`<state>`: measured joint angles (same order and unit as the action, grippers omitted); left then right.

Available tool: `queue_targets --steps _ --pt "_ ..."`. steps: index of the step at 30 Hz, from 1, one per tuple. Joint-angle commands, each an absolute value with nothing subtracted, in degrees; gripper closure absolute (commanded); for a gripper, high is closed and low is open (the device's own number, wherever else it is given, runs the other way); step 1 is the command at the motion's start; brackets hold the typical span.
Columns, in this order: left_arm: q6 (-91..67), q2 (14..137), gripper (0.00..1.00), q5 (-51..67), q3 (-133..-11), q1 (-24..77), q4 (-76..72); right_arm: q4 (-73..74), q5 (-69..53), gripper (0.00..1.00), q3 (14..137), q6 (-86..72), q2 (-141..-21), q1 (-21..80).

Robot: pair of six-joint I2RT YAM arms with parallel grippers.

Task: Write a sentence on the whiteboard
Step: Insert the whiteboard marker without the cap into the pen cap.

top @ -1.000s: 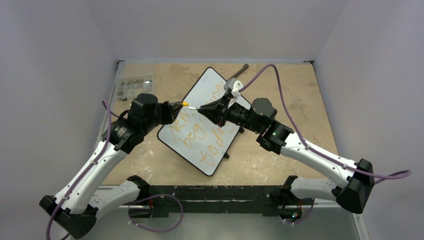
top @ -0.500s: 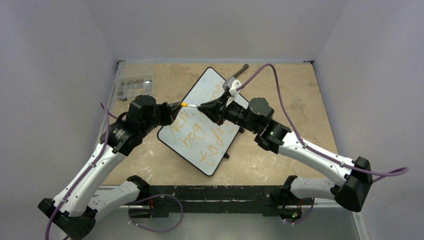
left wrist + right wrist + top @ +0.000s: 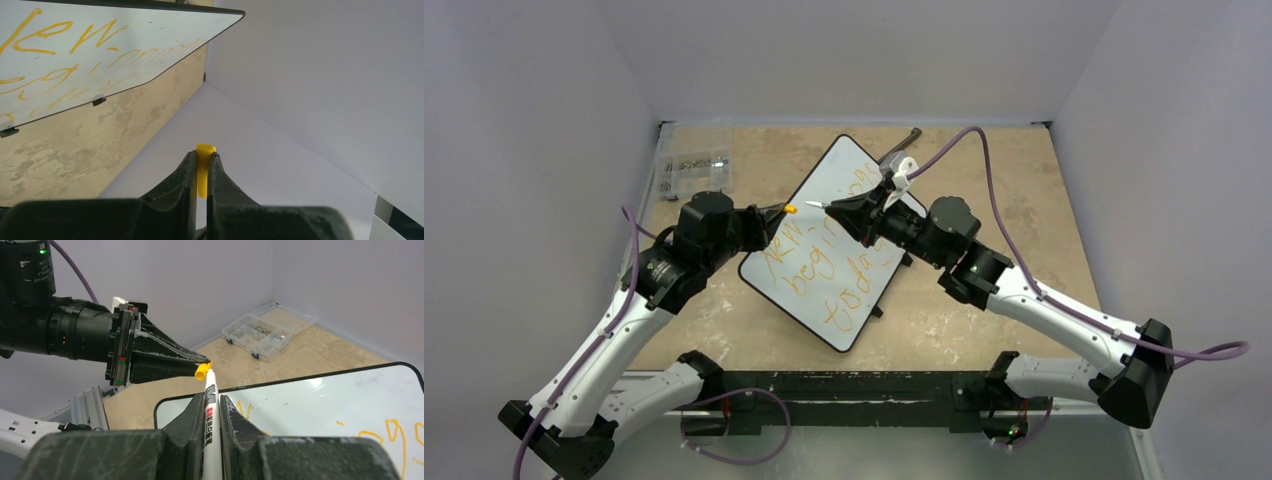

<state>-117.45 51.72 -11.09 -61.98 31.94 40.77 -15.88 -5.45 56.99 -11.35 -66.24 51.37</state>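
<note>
The whiteboard (image 3: 849,165) lies slanted on the table, and the sentence (image 3: 824,270) runs across it in orange lettering. Over the board's back-left edge my left gripper (image 3: 778,211) is shut on a small yellow cap (image 3: 791,209), which shows between its fingers in the left wrist view (image 3: 202,172). My right gripper (image 3: 842,208) is shut on a white marker (image 3: 210,420). The marker points at the cap (image 3: 202,370), its tip right beside the cap's mouth. The whiteboard (image 3: 325,405) lies below both grippers.
A clear parts box (image 3: 692,172) sits at the back left of the table, also seen in the right wrist view (image 3: 267,330). A dark rod (image 3: 904,140) lies past the board's far corner. White walls close in the table on three sides.
My right gripper has moved the marker only slightly. The left gripper has hardly moved.
</note>
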Motion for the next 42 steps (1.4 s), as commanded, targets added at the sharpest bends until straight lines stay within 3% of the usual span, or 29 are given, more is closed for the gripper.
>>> queue_targets --steps 1,42 --pt "-117.4 51.0 1.0 -11.7 -62.0 31.7 39.4 -17.6 -4.3 1.0 58.0 -11.7 -64.5 51.7" --pt "-117.7 52.8 1.0 -10.6 -62.6 31.7 38.4 -18.4 -8.2 1.0 59.9 -12.8 -68.4 51.7"
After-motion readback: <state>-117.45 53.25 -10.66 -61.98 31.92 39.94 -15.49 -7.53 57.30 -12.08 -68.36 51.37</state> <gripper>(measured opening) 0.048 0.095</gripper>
